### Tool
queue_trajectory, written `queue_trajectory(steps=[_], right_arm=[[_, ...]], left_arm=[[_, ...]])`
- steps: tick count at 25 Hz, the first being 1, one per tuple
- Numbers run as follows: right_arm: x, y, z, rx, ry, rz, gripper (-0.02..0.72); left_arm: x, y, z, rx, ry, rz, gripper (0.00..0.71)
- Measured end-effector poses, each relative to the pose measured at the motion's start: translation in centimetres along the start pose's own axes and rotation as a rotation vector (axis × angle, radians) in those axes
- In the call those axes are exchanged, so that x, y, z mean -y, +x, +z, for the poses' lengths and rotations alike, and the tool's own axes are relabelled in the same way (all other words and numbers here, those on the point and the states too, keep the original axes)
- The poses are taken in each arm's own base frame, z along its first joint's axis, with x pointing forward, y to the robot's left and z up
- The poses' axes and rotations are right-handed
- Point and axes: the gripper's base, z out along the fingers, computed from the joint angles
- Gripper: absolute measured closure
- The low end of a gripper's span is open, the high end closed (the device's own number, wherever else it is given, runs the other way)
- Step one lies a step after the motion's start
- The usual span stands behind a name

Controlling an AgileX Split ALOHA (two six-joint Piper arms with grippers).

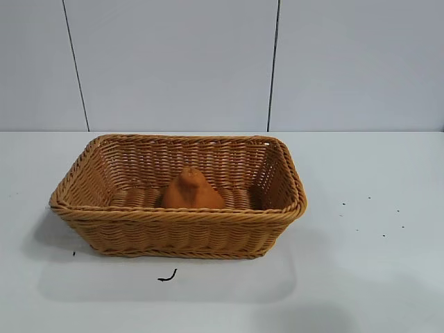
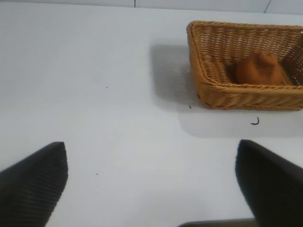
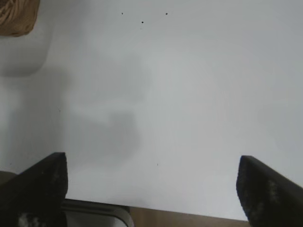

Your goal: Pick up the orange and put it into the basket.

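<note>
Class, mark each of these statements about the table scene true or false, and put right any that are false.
1. The orange lies inside the basket. True.
2. The basket is tipped on its side. False: it stands upright on the table.
3. The left gripper is open over bare table. True.
4. The right gripper holds the orange. False: it is open and empty.
5. A small dark squiggle lies on the table in front of the basket. True.

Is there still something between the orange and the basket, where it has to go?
Nothing visible stands between them: the orange already lies inside the basket, on its floor near the middle. Both pincers are open and hold nothing: the left pincer over bare table short of the basket, the right pincer off to its side.
</note>
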Motion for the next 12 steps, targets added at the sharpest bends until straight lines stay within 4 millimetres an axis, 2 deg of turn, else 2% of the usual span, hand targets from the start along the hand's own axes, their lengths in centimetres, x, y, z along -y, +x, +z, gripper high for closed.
queue_trajectory(steps=[6, 12], right_arm=[[-0.1, 2.1, -2.8, 0.222, -0.002, -0.001, 0.008], [-0.2, 3.7, -4.5, 0.37, -0.001, -0.001, 0.008]], left_arm=[[0.0, 0.0, 0.0, 0.0, 0.0, 0.0, 0.018], [0.0, 0.0, 0.0, 0.0, 0.0, 0.0, 0.018]])
